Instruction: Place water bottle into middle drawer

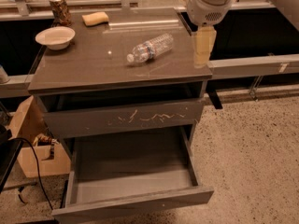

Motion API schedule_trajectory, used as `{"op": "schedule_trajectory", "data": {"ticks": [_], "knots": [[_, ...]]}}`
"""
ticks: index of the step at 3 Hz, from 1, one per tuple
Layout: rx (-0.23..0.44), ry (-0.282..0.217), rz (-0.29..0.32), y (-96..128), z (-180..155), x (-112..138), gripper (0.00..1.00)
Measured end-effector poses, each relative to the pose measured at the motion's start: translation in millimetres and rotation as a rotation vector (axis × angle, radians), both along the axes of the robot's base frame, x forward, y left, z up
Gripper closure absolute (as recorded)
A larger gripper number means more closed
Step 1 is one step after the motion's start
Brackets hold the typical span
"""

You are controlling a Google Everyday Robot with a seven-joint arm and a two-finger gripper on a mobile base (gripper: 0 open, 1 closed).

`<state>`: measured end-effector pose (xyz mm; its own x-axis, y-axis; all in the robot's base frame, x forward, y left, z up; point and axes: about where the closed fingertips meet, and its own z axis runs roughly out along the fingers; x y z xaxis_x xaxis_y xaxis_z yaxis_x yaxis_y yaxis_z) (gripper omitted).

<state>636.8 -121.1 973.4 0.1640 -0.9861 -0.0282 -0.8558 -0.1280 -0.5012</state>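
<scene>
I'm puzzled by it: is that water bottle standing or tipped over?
Tipped: the water bottle lies on its side on the cabinet top, cap leftward. The pincer hangs apart, right of it.

White bowl [55, 37], patterned can [60, 10] and tan sponge [95, 18] sit on the cabinet top [84, 73].
</scene>
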Motion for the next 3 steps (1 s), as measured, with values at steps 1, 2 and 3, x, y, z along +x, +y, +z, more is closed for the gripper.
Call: {"op": "schedule_trajectory", "data": {"ticks": [1,2,3], "knots": [[-0.026,-0.034,0.041,10.3,4.2,20.4,0.0],[-0.076,-0.069,0.102,23.4,4.7,39.6,0.0],[-0.132,-0.105,0.171,36.9,-2.7,63.2,0.0]]}}
